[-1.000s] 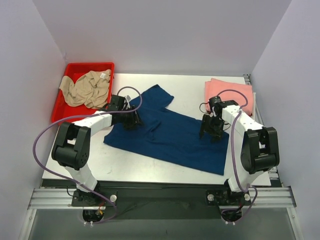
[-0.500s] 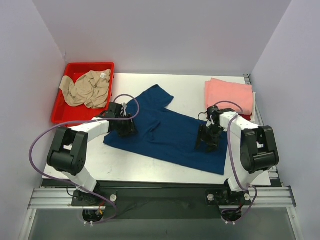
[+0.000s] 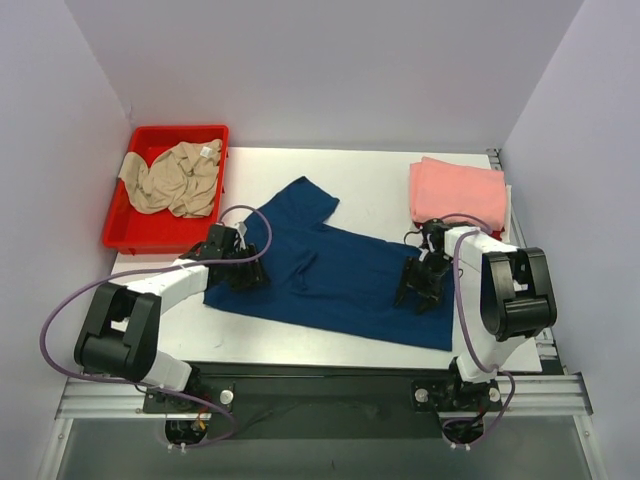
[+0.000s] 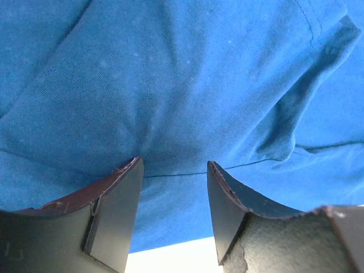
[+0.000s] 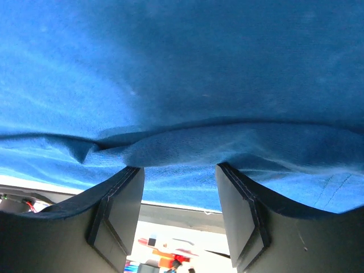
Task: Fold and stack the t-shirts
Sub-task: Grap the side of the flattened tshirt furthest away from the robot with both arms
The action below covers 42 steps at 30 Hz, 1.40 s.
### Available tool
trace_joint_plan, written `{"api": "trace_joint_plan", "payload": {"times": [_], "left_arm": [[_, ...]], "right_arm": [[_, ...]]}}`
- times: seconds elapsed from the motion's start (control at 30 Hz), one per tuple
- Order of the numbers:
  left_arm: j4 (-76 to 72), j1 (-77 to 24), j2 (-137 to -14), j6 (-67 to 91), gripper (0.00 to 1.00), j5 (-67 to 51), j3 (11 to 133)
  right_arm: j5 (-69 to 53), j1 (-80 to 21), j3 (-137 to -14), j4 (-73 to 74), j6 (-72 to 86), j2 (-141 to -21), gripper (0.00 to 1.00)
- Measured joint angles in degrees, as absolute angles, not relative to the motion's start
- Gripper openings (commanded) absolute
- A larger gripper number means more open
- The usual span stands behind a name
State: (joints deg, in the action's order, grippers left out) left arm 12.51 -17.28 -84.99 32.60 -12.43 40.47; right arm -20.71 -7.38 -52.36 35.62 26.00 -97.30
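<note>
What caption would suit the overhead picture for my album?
Left gripper and right gripper, both open, low over a navy t-shirt spread on the table; beige t-shirt in red bin.

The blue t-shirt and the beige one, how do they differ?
The blue t-shirt lies spread out on the white table; the beige t-shirt is crumpled in the red bin. The left gripper and right gripper are low over the blue t-shirt; neither is near the beige t-shirt. Neither shirt is folded.

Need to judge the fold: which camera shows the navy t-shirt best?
Top external: it shows nearly all of the navy t-shirt spread on the table. The wrist views show only close patches of its blue cloth.
</note>
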Motion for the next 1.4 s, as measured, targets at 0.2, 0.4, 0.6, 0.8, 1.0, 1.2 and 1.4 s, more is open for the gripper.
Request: {"api": "trace_joint_plan", "payload": {"times": [0.2,0.4,0.6,0.8,1.0,1.2,1.4], "left_arm": [[14.5,-18.7,-80.4,33.7,0.59,-12.9,36.8],[17.3,-19.9,-76.6,35.0,0.59,-14.2,34.0],[22.4,-23.1,-74.1,36.8,0.59,-14.8,33.0],[26.5,-26.4,-74.5,38.2,0.58,-14.8,34.0],[31.3,-28.0,-74.3,38.4,0.6,-14.3,35.0],[39.2,-28.2,-73.0,36.8,0.62,-10.7,40.9],[39.9,-27.9,-73.2,35.1,0.63,-7.9,52.7]], "right_arm": [[-20.6,-5.4,-52.4,36.7,25.7,-97.5,0.55],[-20.2,-4.7,-52.2,37.8,25.5,-97.8,0.55],[-19.6,-4.5,-51.6,38.9,25.5,-97.8,0.55],[-18.8,-4.4,-50.2,40.5,25.7,-97.6,0.55],[-18.2,-4.4,-48.6,41.2,25.7,-96.1,0.55],[-16.3,-3.4,-51.6,42.0,25.5,-92.2,0.55],[-12.8,-0.3,-58.5,42.2,23.5,-87.6,0.52]]}}
